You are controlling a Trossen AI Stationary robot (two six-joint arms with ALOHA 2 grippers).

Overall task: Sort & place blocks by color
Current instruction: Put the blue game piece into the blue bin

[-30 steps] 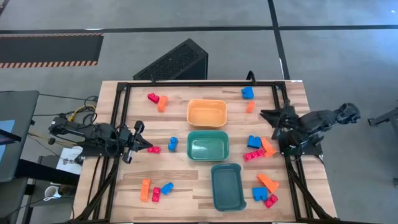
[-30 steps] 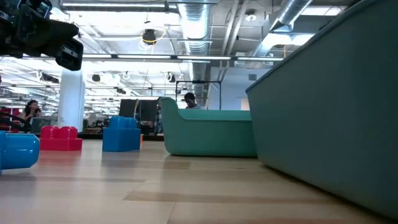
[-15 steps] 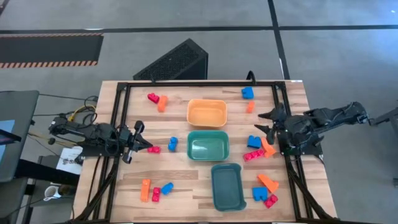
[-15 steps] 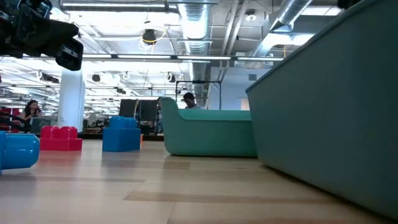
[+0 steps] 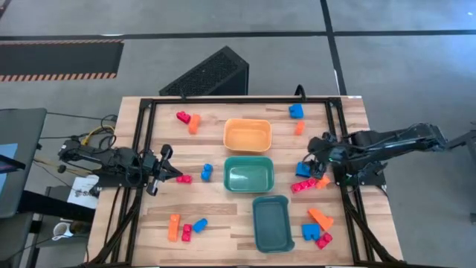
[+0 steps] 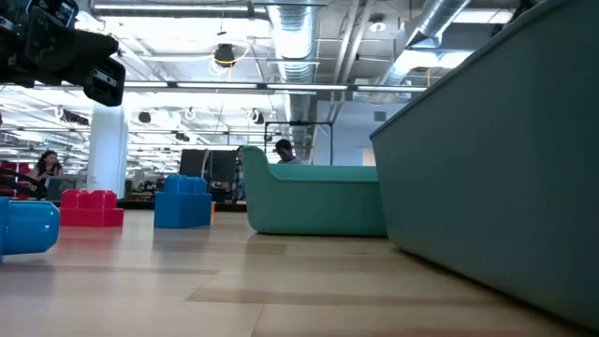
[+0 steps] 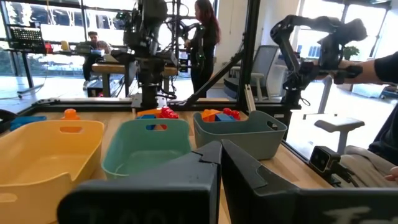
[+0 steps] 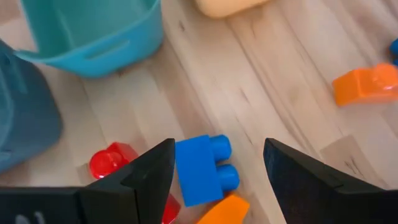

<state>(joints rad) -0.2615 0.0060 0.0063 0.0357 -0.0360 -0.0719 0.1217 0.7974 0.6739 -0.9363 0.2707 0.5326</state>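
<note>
Jaws on the left gripper (image 5: 169,173) are shut tight and hold nothing. That arm waits raised at the left side of the tabletop (image 5: 216,216), with a red block (image 5: 184,179) just at its tip and a small blue block (image 5: 206,172) near it.

More blocks lie around: a red and an orange one at the far left, and an orange, a red and a blue one at the near left. In the middle sit an orange bin (image 5: 248,135) and two teal bins (image 5: 248,174), all looking empty from above.

On the right, the right gripper (image 8: 217,167) hangs over a blue block (image 8: 205,168). Its jaws are wide open, one on each side of the block, and they hold nothing yet. An orange block (image 8: 222,211) touches the blue one, and a red block (image 8: 112,162) lies just beside it.

To do this step well, I think the gripper should go straight down, keep the blue block in the middle, and squeeze only that one. It should not bump the orange one beside it.
</note>
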